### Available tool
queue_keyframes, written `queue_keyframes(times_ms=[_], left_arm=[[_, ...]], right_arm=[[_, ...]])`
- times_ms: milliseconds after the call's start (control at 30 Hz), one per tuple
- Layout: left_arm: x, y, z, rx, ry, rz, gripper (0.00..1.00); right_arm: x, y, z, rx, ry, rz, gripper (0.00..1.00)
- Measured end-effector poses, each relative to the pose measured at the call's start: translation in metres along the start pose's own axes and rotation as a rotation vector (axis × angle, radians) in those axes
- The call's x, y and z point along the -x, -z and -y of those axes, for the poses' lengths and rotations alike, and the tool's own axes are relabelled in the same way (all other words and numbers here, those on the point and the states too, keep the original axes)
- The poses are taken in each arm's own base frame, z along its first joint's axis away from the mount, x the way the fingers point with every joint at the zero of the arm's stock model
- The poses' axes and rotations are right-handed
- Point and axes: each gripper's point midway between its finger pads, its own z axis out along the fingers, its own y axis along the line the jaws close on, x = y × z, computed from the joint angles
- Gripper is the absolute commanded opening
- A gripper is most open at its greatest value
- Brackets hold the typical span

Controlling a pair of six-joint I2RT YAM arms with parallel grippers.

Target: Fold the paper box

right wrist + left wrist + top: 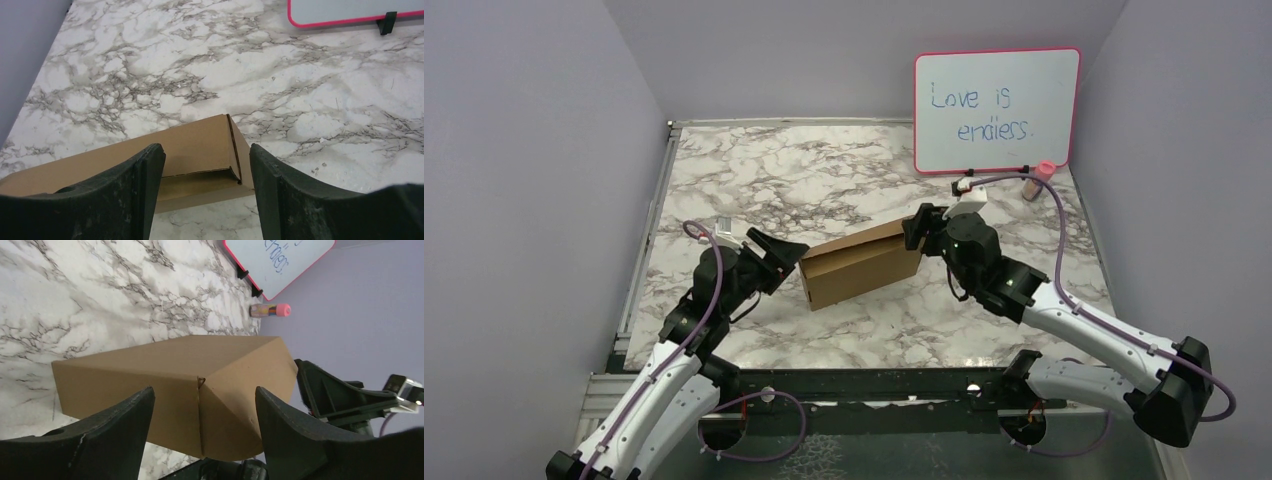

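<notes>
Left gripper [203, 390] spread wide, at one end of the paper box [861, 265], right gripper [206, 147] spread wide too, at the other end, neither squeezing it, box folded shut, lying in the middle of the marble table [754, 180], whiteboard [996, 110] standing behind.

Whiteboard [996, 108], pink-capped tube [1036, 183], marble table [824, 180]

In the right wrist view, the box [200, 145] passes behind the right fingers [125, 200] and off the left edge. The whiteboard [280, 260] is cut off at the top; the tube [270, 310] is out of view.
</notes>
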Motion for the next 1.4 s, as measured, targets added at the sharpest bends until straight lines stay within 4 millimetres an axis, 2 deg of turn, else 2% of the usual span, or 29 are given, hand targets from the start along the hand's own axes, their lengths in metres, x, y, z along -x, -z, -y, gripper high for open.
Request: queue_keyframes(times_ms=[133, 400, 500, 733, 967, 1100, 1267, 1400], left_arm=[[-0.008, 0.001, 0.004, -0.02, 0.046, -0.046, 0.71], [-0.016, -0.006, 0.001, -0.032, 0.111, -0.081, 0.53], [-0.015, -0.01, -0.001, -0.035, 0.119, -0.075, 0.49], [-0.002, -0.028, 0.0, -0.031, 0.086, -0.019, 0.47], [0.024, -0.062, 0.011, 0.002, -0.053, 0.038, 0.48], [0.04, -0.076, 0.01, 0.035, -0.157, 0.053, 0.59], [0.06, -0.072, 0.02, 0.039, -0.25, 0.092, 0.68], [0.079, -0.061, 0.037, 0.02, -0.305, 0.139, 0.72]], right_arm=[[-0.016, -0.004, -0.001, 0.007, -0.006, -0.039, 0.67], [-0.02, -0.012, -0.004, 0.025, -0.065, -0.02, 0.65], [-0.02, -0.014, -0.002, 0.021, -0.071, -0.012, 0.65], [-0.021, -0.018, 0.004, -0.006, -0.079, 0.009, 0.65], [-0.018, -0.02, 0.01, -0.041, -0.101, 0.033, 0.69], [-0.016, -0.019, 0.007, -0.033, -0.104, 0.028, 0.72], [-0.013, -0.015, 0.003, -0.01, -0.08, 0.003, 0.75], [0.006, -0.014, 0.003, 0.005, -0.058, 0.011, 0.76]])
